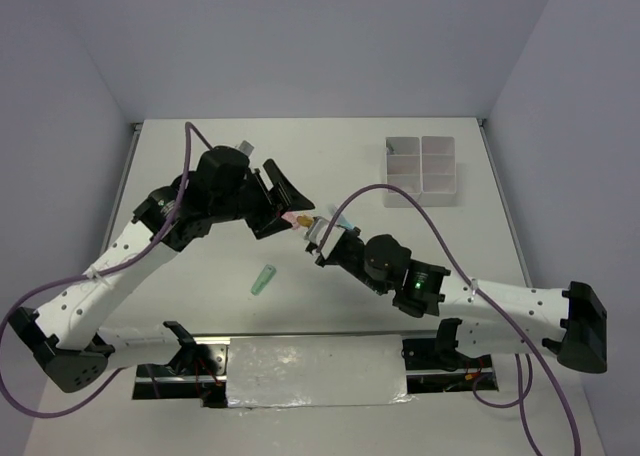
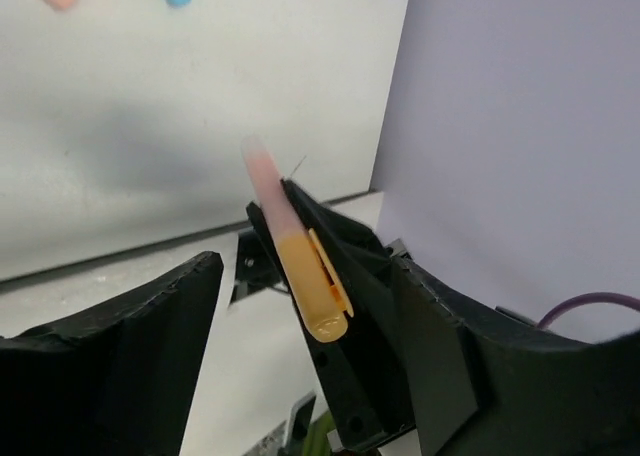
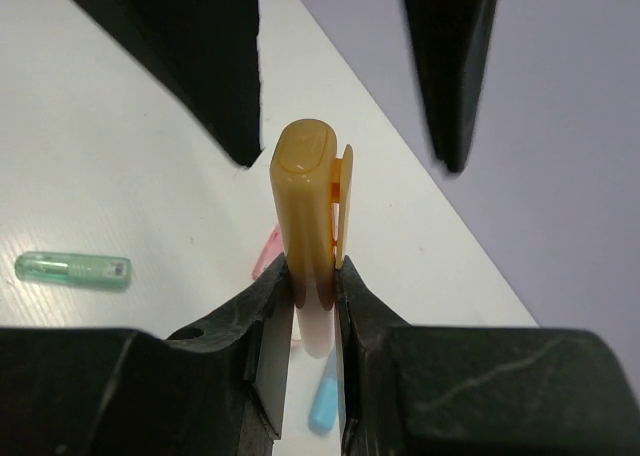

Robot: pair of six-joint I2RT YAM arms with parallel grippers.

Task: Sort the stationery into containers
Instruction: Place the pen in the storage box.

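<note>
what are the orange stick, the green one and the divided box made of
The orange stick: likely hard plastic, glossy; light glints on its cap and moulded clip. The green stick: looks like translucent plastic, insides faintly showing. The divided box: probably milky translucent plastic, with moulded dividers.

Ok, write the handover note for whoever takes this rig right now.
Right pincer: shut on the orange stick, held above the table.
Left pincer: open, fingers either side of that stick, not gripping.
Loose on the table: green stick, pink stick, blue stick.
Box: far right; contents unclear.
Done: nothing confirmable.
Left: box the orange stick, then the three loose ones.
</note>
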